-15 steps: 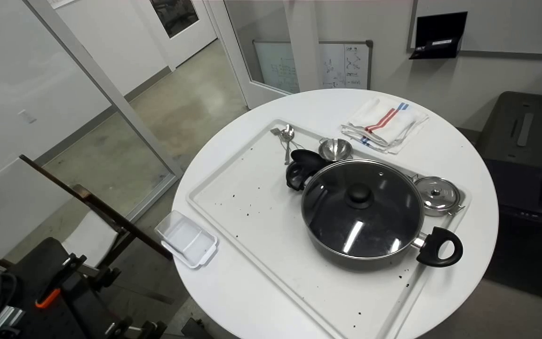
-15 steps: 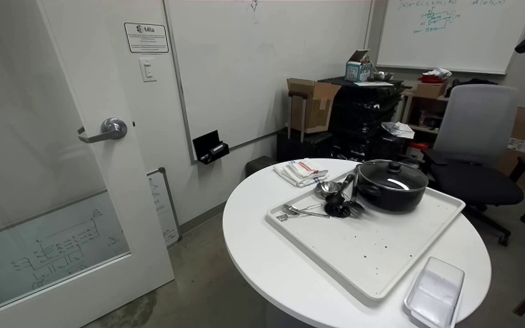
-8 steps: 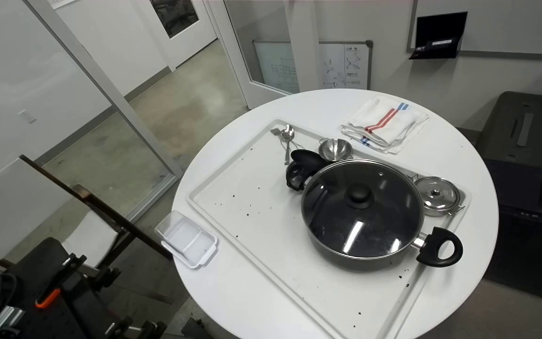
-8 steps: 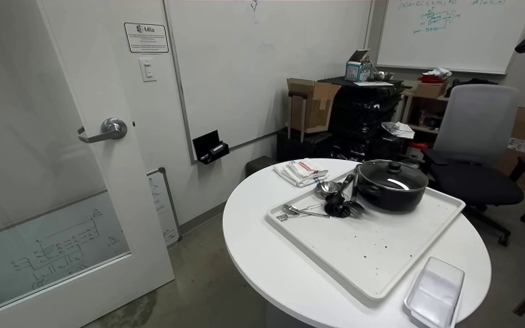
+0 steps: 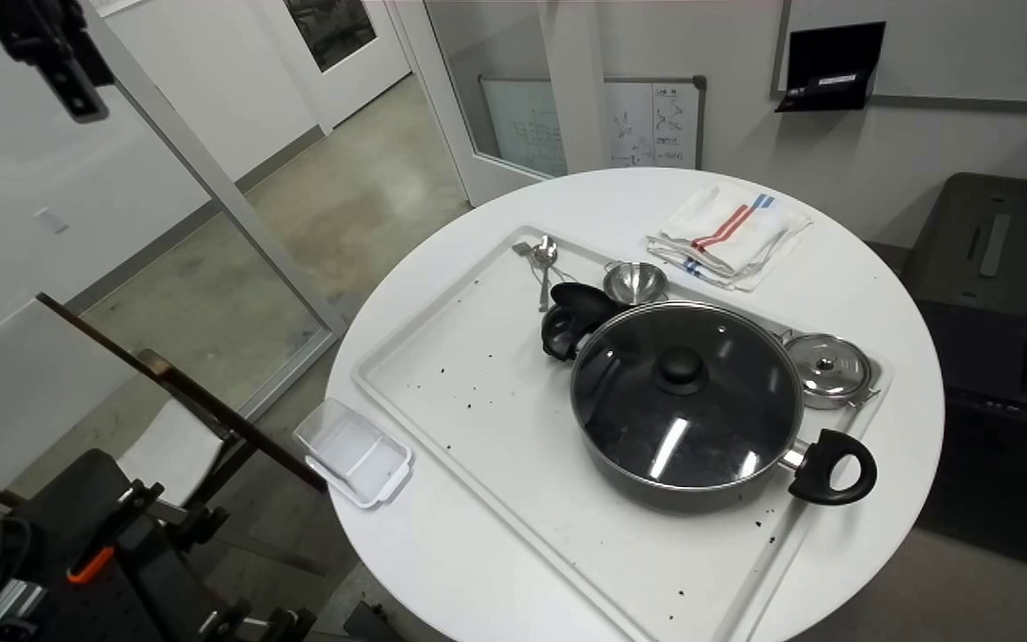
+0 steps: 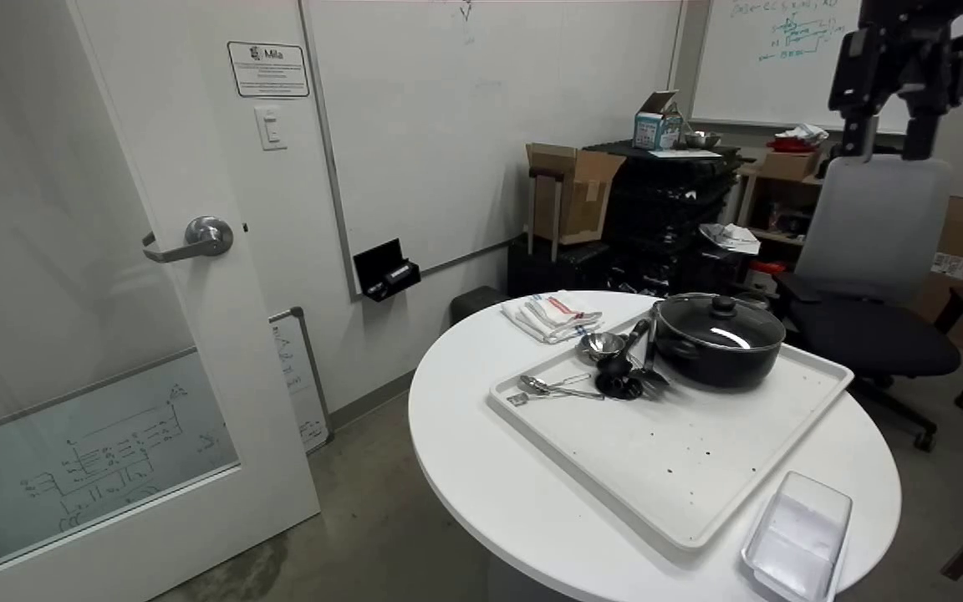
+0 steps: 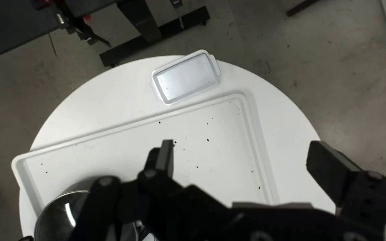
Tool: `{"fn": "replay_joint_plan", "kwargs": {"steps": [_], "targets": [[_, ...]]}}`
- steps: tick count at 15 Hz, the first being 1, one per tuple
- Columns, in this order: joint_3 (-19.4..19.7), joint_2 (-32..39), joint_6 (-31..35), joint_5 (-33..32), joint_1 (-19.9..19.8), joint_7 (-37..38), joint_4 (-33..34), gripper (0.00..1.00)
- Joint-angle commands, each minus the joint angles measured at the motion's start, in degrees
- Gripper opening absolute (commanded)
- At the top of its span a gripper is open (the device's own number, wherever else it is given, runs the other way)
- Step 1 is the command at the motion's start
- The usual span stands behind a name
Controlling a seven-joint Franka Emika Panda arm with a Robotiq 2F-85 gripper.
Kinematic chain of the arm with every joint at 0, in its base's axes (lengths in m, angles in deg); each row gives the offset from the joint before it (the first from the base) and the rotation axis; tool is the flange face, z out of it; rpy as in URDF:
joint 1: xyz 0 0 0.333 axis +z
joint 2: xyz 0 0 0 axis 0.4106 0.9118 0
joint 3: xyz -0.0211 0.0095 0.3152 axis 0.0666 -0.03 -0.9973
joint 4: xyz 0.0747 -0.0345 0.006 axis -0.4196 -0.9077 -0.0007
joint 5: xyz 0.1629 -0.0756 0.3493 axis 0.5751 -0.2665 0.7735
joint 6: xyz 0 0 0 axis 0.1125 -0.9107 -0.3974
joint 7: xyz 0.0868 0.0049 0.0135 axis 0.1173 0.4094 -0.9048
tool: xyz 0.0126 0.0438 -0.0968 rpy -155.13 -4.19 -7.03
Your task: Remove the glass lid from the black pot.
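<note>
Gripper (image 6: pixel 888 152) hangs high, well apart from the lid, between 1 and 2 o'clock from it in an exterior view. Wrist view: jaws spread wide, nothing between them. Glass lid (image 6: pixel 699 326) sits on the black pot (image 6: pixel 720 372), edge looks level and seated; pot is at about 1 o'clock on the white tray (image 6: pixel 607 443). So removal not started, approach comes first. In the wrist view only part of the lid shows, around 8 o'clock, rest behind the gripper. Handling, my read: lid is stiff, moderately heavy for its width, slick and breakable, so no drops or knocks. Take it by the black knob (image 6: pixel 724 306) at dead centre. Knob looks domed and smooth, probably hard plastic; can't make out a neck. Come straight down, jaws low on its sides; a high pinch likely slides off the dome. Off-centre grip would let the lid tip and catch the pot. Squeeze firm, lift vertical, go sideways only once the edge is clear. Leave the looped side handle (image 5: pixel 815 477) at 4 o'clock alone, that would drag the pot. Clearances: black cooking utensils (image 6: pixel 615 366) bunched beside the pot at about 8 o'clock, contact unclear; small steel lidded pot (image 5: pixel 825 367) just beside the lid in an exterior view, between 2 and 3 o'clock.
</note>
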Motion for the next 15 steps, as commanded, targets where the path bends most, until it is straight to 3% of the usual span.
{"fn": "replay_joint_plan", "kwargs": {"steps": [1, 9, 15], "targets": [[2.4, 6.7, 5.5, 2.2, -1.6, 4.6, 3.6, 1.00], [8.9, 20.5, 16.3, 2.5, -4.4, 12.9, 10.1, 1.00], [13.2, 28.7, 17.9, 2.3, -6.1, 12.6, 15.7, 1.00]]}}
